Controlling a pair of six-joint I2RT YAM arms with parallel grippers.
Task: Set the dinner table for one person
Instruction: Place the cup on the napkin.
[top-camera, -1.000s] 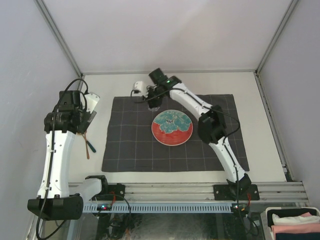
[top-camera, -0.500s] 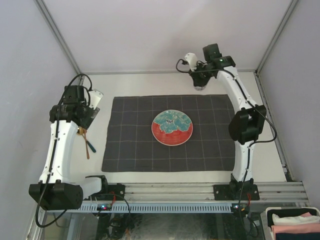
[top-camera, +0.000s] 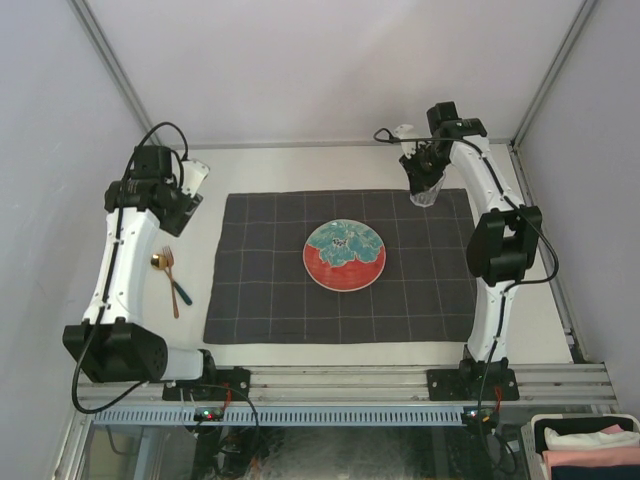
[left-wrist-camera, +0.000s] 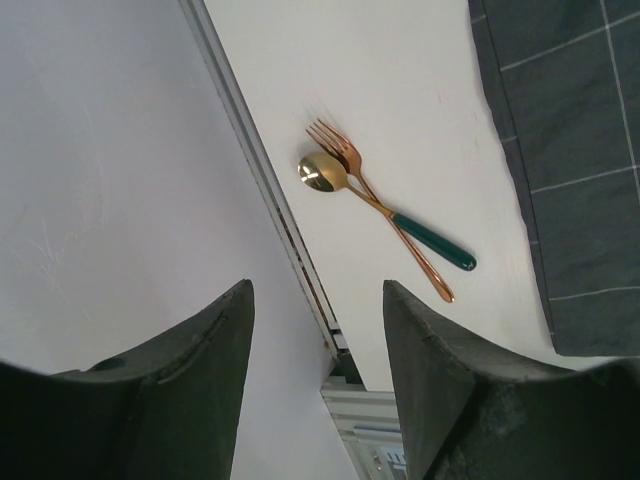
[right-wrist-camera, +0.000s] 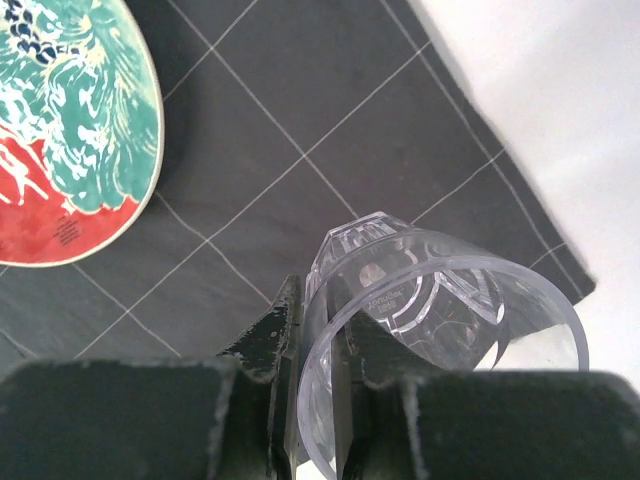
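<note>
The desk (left-wrist-camera: 400, 80) is off-white. The cloth (top-camera: 260, 290) is dark grey, checked with thin white lines. The plate (top-camera: 344, 257) is mottled teal and red, with a cream rim. The glass (right-wrist-camera: 440, 300) is clear. The fork (left-wrist-camera: 335, 140) is copper, the spoon (left-wrist-camera: 322, 173) gold with a dark green handle.

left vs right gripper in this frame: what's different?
The left gripper is open and empty; the right gripper is shut on the wall of a clear glass. The left gripper is above bare dinner table beside the cloth, with the fork and spoon below it; the right gripper is over the cloth's far right corner. Shared: dark fingers, and both are toward the table's far side.
</note>
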